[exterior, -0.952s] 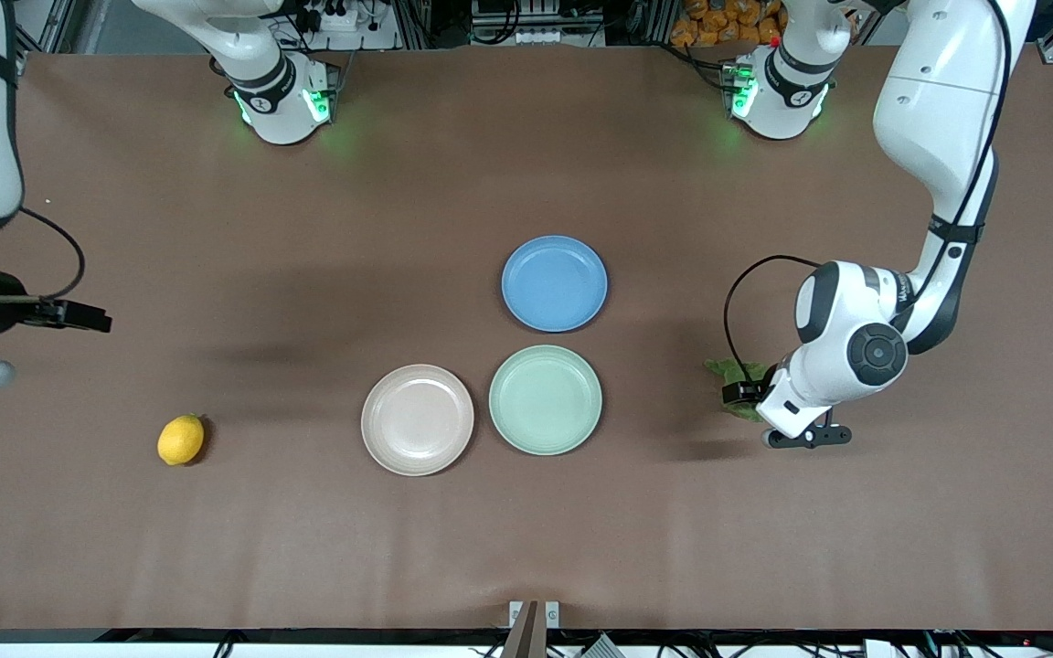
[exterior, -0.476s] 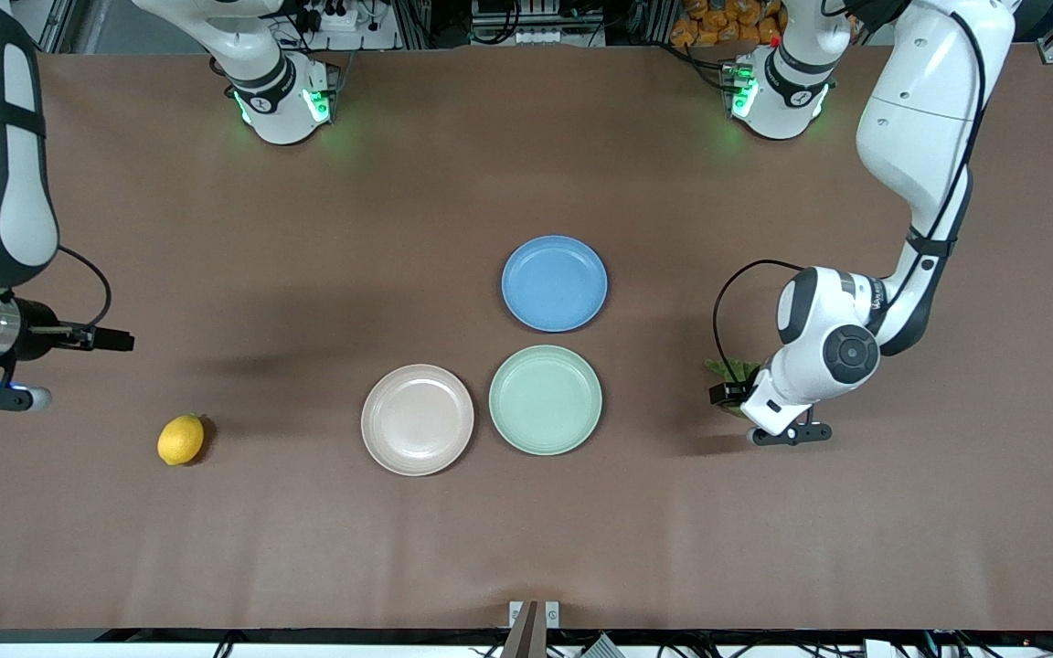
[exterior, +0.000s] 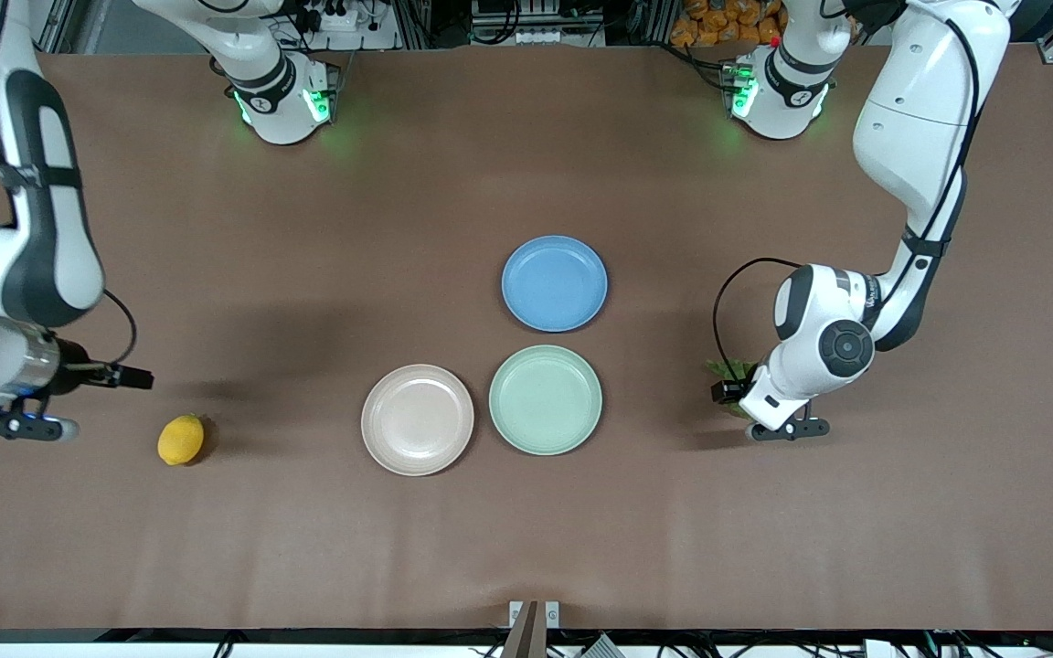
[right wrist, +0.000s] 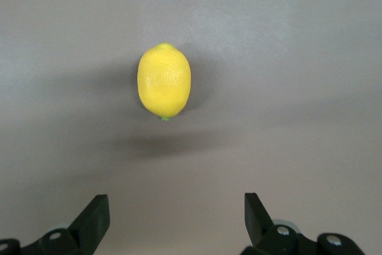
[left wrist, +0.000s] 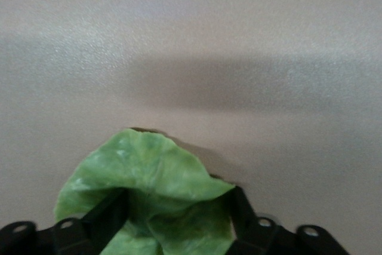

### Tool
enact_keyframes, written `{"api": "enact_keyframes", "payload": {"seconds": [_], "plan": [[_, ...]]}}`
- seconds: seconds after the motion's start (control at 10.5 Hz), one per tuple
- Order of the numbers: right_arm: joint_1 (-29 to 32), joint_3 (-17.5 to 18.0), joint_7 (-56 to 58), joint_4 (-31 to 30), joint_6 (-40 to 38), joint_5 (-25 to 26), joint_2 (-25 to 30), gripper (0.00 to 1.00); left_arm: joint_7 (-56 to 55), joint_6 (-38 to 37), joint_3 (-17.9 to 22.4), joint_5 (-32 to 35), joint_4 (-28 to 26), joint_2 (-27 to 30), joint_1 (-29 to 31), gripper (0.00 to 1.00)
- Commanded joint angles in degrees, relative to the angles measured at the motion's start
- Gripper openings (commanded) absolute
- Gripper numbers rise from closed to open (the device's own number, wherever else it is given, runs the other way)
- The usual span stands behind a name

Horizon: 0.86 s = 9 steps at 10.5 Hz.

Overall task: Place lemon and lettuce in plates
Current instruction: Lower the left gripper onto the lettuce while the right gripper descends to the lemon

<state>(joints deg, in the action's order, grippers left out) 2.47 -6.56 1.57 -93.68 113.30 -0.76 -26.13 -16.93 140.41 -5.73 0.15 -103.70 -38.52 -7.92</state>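
The lettuce [exterior: 724, 369] lies on the table beside the mint green plate [exterior: 545, 399], toward the left arm's end. My left gripper [exterior: 729, 393] is down on it. In the left wrist view the crinkled lettuce [left wrist: 149, 171] bunches between the two black fingers [left wrist: 110, 210] of the left gripper [left wrist: 176, 219], which still stand wide apart. The lemon [exterior: 181, 440] rests toward the right arm's end, level with the beige-pink plate [exterior: 417, 419]. My right gripper [exterior: 129, 376] hovers open close to it. In the right wrist view the lemon [right wrist: 164, 80] lies ahead of the right gripper [right wrist: 174, 213], outside its jaws.
A blue plate [exterior: 554, 282] sits just farther from the front camera than the mint green one. All three plates hold nothing. The two arm bases with green lights stand along the table's back edge.
The right arm has swung in and brought its open gripper closer to the lemon. The left gripper has settled a little onto the lettuce and its fingers have drawn in slightly.
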Motion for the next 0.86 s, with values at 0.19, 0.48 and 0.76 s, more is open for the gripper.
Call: {"api": "enact_keyframes", "payload": {"seconds": [0.19,0.48,0.76], "plan": [[0.08,0.40,-0.42,0.16,7.96,-0.47,-4.97,1.00,-0.74,0.91,-0.07,2.48,-0.98,-0.07,-0.52,0.20],[-1.32,0.49,-0.34,1.12,17.72,-0.39,-10.76,1.00,-0.13,0.56,0.02,2.66,-0.28,-0.24,-0.61,0.00],[-0.89,0.49,0.10,2.45,19.49,-0.30,-13.59,1.00,0.49,-5.03,0.29,4.76,3.22,-0.42,-0.52,0.00]]}}
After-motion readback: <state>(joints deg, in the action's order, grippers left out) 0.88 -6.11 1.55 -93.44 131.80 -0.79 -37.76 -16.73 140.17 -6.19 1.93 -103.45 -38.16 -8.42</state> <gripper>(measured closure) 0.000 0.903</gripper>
